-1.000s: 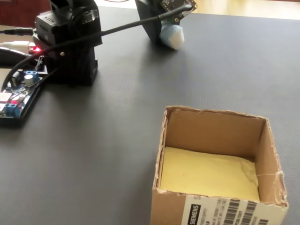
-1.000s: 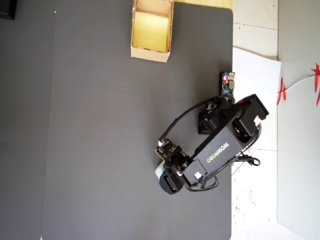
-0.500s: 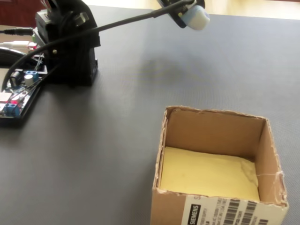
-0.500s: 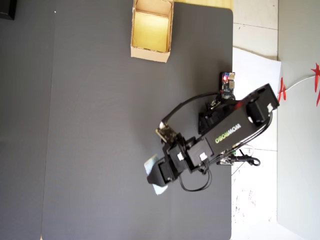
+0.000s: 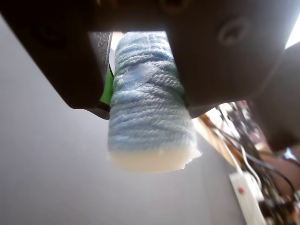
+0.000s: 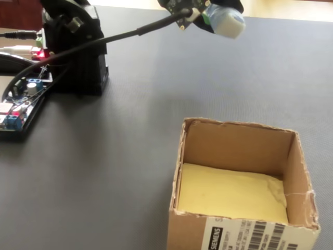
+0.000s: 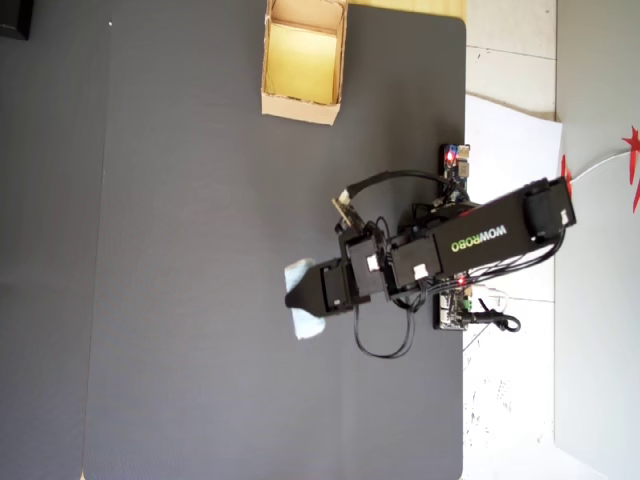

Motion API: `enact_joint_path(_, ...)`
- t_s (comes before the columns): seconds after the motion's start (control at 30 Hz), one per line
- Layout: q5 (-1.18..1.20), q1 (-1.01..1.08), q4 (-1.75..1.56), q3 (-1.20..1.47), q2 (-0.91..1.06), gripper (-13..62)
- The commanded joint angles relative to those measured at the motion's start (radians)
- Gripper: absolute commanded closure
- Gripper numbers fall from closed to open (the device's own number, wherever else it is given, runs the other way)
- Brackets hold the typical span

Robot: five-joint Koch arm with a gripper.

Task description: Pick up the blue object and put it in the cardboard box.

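Observation:
The blue object point(image 5: 149, 108) is a pale blue, yarn-textured block held between my dark jaws, filling the middle of the wrist view. My gripper point(image 6: 221, 15) is shut on it and carries it high above the mat at the top of the fixed view. Seen from overhead, the blue object point(image 7: 300, 312) sticks out left of the gripper point(image 7: 303, 298) at mid-mat. The cardboard box point(image 6: 299, 161) stands open at the lower right of the fixed view, its yellowish floor bare. In the overhead view the cardboard box point(image 7: 300, 105) sits at the mat's top edge, well apart from the gripper.
The arm's black base point(image 6: 78, 52) and a circuit board point(image 6: 15, 109) with lit LEDs stand at the left of the fixed view. A dark grey mat point(image 7: 180, 300) covers the table. White paper point(image 7: 510, 140) and cables lie right of the mat.
The arm has swung the held blue object upward and toward the mat's middle; overhead the gripper turned from pointing lower-left to pointing left. The box has not moved.

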Motion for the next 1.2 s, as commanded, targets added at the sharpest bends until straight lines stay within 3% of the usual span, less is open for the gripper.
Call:
enact_joint_path(0.0, 0.006, 0.055, -0.109, -0.037, 0.029, 38.7)
enact_joint_path(0.7, 0.023, 0.595, -0.314, -0.067, 0.009, 38.6)
enact_joint_path(1.17, 0.008, 0.911, -0.324, -0.288, -0.233, 38.6)
